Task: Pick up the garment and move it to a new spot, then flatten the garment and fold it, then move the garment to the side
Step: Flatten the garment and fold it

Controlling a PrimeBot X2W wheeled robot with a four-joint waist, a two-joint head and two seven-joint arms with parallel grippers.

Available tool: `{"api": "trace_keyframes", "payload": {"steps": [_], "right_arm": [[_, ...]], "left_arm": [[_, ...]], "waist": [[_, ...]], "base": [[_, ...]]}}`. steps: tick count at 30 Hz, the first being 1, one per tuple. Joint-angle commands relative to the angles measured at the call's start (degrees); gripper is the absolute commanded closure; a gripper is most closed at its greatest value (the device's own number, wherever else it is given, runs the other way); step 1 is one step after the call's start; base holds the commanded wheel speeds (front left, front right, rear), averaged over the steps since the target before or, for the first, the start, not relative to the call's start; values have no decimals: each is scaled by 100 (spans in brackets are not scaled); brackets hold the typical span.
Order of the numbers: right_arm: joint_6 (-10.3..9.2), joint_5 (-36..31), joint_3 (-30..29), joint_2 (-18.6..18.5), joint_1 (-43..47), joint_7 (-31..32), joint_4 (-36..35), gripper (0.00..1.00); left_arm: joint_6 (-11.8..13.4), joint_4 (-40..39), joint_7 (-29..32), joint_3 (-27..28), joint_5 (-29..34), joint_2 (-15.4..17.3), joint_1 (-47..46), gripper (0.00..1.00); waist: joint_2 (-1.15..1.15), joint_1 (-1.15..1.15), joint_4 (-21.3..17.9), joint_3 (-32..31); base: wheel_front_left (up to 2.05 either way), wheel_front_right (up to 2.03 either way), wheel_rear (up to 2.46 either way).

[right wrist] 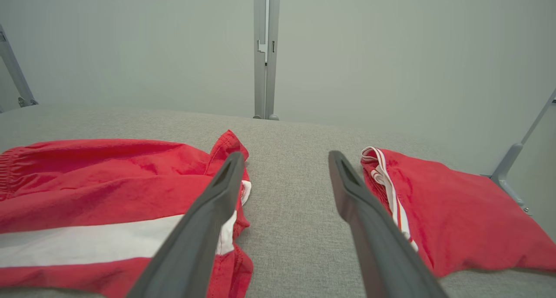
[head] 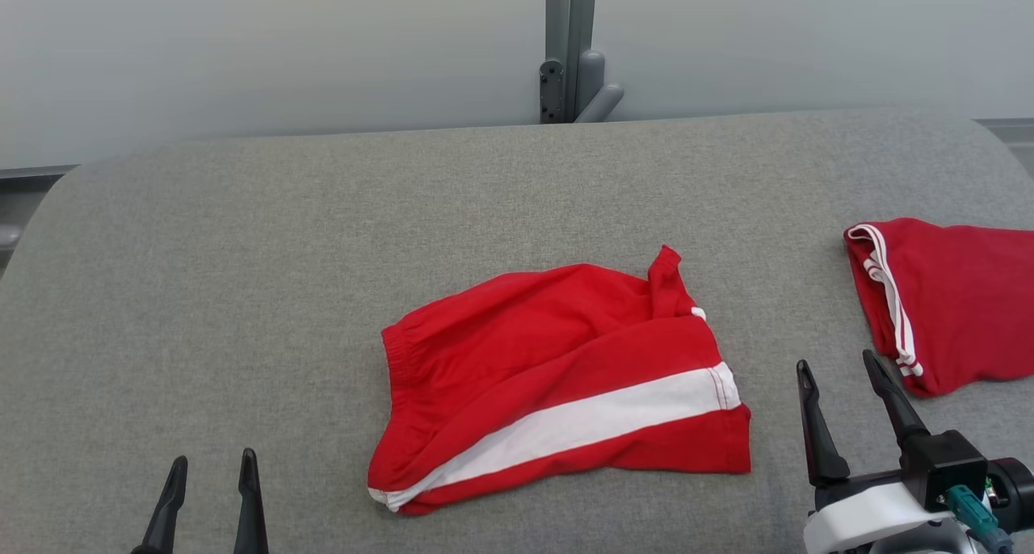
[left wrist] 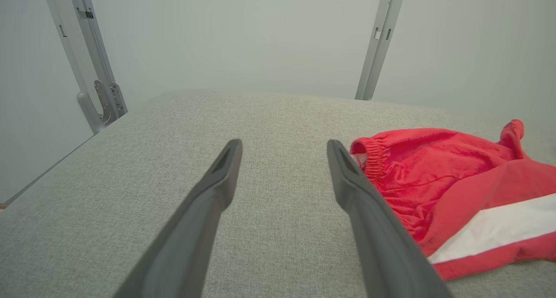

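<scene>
Garment (head: 557, 376) lies rumpled at centre frame, seemingly not yet picked up, flattened or folded, with left gripper (head: 214, 457) and right gripper (head: 835, 360) both spread wide, empty.

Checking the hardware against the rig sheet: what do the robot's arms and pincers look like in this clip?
The left pincer and right pincer each have two long, dark grey fingers tapering to slim tips, with a shallow recess near each tip in the wrist views. Behind the right pincer sit a black block, a white shell and a teal plug.
</scene>
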Motion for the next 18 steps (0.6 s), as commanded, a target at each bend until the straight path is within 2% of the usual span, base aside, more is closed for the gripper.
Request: {"api": "trace_keyframes", "payload": {"steps": [1, 7, 15, 18], "right_arm": [[-9, 8, 17, -6, -18, -15, -22, 0], [-10, -14, 120, -6, -114, -15, -201, 0], [-9, -11, 361, -6, -281, -14, -270, 0], [-9, -19, 453, -5, -300, -14, -227, 0]], "left_arm": [[-17, 16, -16, -14, -40, 14, 49, 0], [-17, 45, -16, -278, -147, 95, -66, 0], [-16, 1066, -16, -2068, -1215, 787, -431, 0], [-15, 1436, -15, -2528, -1602, 1014, -780, 0]], "waist": [[0, 0, 1, 11], [0, 0, -4, 71], [0, 0, -20, 268], [0, 0, -15, 391]], "base": [[0, 0, 0], [0, 0, 0], [0, 0, 0], [0, 0, 0]]}}
